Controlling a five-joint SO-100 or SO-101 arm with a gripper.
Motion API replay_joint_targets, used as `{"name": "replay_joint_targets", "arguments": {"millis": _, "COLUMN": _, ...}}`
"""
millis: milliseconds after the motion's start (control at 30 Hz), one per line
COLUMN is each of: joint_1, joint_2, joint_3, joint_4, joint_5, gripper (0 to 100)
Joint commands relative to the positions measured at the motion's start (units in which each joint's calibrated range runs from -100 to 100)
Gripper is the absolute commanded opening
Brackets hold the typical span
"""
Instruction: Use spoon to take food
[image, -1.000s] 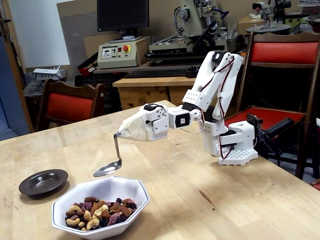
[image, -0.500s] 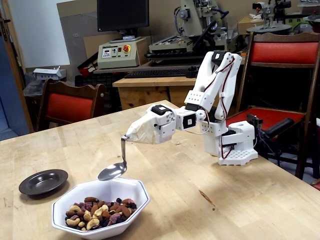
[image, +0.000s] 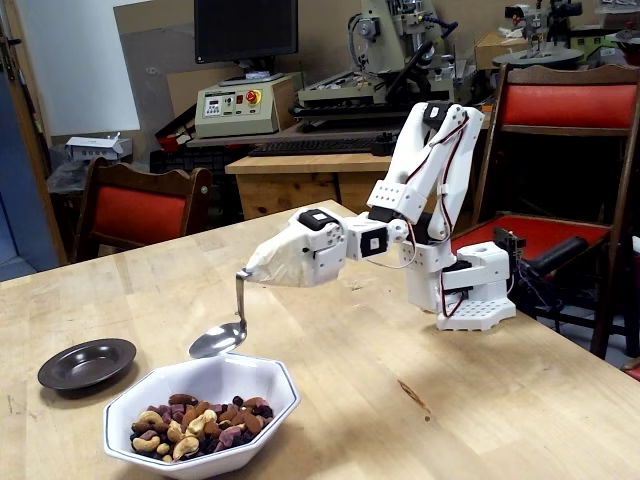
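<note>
Spoon (image: 222, 330) clamped in wrapped gripper (image: 252, 272), jaws hidden under pale covering; shiny metal, bent handle dropping to oval bowl. Below gripper, white octagonal bowl (image: 268, 382) holding food (image: 200, 420): cashews, brown nuts, dark red fruit. Spoon above bowl's far rim. Left of that, small dark dish (image: 86, 364).

Even, soft indoor light, faint shadows, slightly grainy, no edge distortion.

A shiny silver spoon (image: 218, 338) above tan, brown and purple-red food (image: 195, 422) in a white bowl (image: 270, 385); a dark brown saucer (image: 87, 363) sits on the pale wooden worktop (image: 400, 400) beside the white arm (image: 430, 170).
</note>
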Motion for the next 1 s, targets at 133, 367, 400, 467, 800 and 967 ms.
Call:
{"name": "replay_joint_targets", "arguments": {"millis": 133, "joint_1": 2.15, "joint_2": 7.94, "joint_3": -3.97, "joint_4": 0.89, "joint_5": 0.15, "gripper": 4}}
{"name": "replay_joint_targets", "arguments": {"millis": 367, "joint_1": 2.15, "joint_2": 13.24, "joint_3": -9.37, "joint_4": 0.81, "joint_5": 0.15, "gripper": 4}}
{"name": "replay_joint_targets", "arguments": {"millis": 400, "joint_1": 2.30, "joint_2": 13.84, "joint_3": -9.81, "joint_4": 0.81, "joint_5": 0.15, "gripper": 4}}
{"name": "replay_joint_targets", "arguments": {"millis": 467, "joint_1": 2.52, "joint_2": 14.87, "joint_3": -10.34, "joint_4": 0.81, "joint_5": 0.15, "gripper": 4}}
{"name": "replay_joint_targets", "arguments": {"millis": 800, "joint_1": 2.15, "joint_2": 19.66, "joint_3": -10.87, "joint_4": 0.65, "joint_5": 0.15, "gripper": 4}}
{"name": "replay_joint_targets", "arguments": {"millis": 967, "joint_1": 2.15, "joint_2": 23.00, "joint_3": -14.68, "joint_4": 0.65, "joint_5": 0.15, "gripper": 4}}
